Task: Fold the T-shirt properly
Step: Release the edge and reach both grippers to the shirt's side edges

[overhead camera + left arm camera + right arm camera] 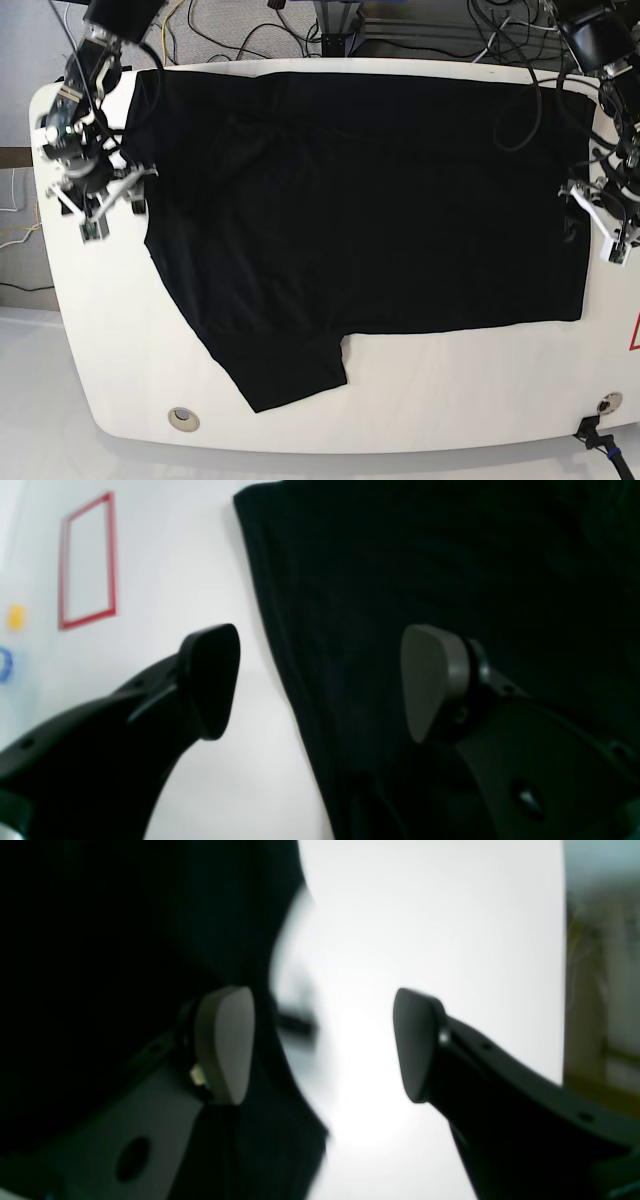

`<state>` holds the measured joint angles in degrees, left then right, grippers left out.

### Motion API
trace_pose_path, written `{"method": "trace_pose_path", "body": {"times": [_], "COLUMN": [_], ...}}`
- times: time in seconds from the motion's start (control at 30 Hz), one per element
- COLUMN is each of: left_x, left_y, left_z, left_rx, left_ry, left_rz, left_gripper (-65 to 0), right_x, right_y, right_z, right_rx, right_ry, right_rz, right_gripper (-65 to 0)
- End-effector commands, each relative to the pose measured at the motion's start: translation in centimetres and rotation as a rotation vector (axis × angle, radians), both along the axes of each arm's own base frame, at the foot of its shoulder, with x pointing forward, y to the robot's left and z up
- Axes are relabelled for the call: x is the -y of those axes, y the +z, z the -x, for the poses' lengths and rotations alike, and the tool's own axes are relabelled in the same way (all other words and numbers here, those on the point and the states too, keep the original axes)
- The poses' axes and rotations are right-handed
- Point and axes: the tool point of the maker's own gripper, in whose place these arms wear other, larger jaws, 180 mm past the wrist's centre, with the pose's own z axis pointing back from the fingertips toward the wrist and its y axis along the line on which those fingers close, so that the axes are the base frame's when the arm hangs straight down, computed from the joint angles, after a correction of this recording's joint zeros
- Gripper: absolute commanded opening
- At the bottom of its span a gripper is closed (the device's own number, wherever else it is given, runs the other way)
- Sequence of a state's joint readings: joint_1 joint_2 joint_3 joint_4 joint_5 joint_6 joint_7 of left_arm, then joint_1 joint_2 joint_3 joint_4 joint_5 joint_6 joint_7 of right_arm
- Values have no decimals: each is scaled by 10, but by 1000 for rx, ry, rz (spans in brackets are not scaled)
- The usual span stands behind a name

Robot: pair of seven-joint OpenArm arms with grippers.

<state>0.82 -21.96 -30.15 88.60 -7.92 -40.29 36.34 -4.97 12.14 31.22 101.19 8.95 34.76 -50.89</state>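
Right end effector [100, 200] at bench [420, 410] left edge, jaws wide, empty, one pad [225, 1045] over black cloth, the other over bare white surface. T-shirt [360, 210] spread flat across bench centre, plain black side up, one sleeve [285, 370] angled toward near edge. Left end effector [600, 220] at right edge beside shirt hem, jaws wide, empty. Red rectangle outline [87, 562] marked on bench beyond.
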Motion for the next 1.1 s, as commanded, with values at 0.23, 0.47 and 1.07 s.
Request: {"method": "trace_pose_path", "body": {"times": [0.23, 0.47, 1.07], "left_x": [-35, -39, -36], "left_y": [16, -5, -30], "left_z": [-90, -118, -115], "left_rx": [82, 75, 105], "left_ry": [66, 92, 132], "left_rz": [184, 322, 421], "left_gripper": [-171, -171, -170], "right_x": [-31, -43, -48], "right_y": [15, 7, -40], "right_z": [-122, -183, -199], "right_rx": [87, 114, 103], "right_ry": [101, 80, -12], "right_rz": [-79, -242, -348], "right_gripper": [-231, -231, -231]}}
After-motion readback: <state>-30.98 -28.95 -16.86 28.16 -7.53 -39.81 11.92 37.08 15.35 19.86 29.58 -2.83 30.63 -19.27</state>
